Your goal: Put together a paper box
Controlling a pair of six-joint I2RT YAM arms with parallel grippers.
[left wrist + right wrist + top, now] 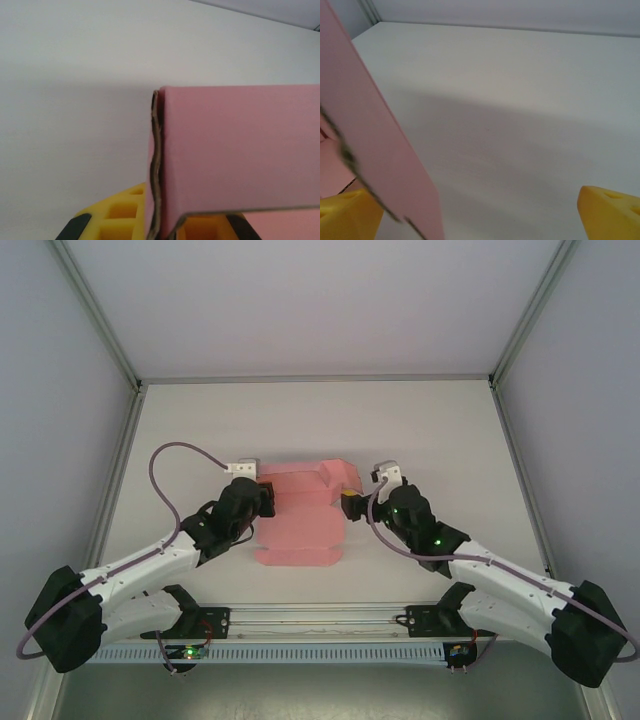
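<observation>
One item: paper box [300, 530], pink card, on counter [200, 420] middle.
Handling: we judge it light, thin, creasable; hold flap edges.
Left gripper [263, 493]: pinching box's left edge.
Right gripper [352, 505]: spread, beside box's right edge.

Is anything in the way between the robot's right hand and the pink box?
No, nothing visible is. The right gripper is open at the right edge of the paper box. In its wrist view a raised pink flap stands right beside one of its fingers, with bare table beyond.
</observation>
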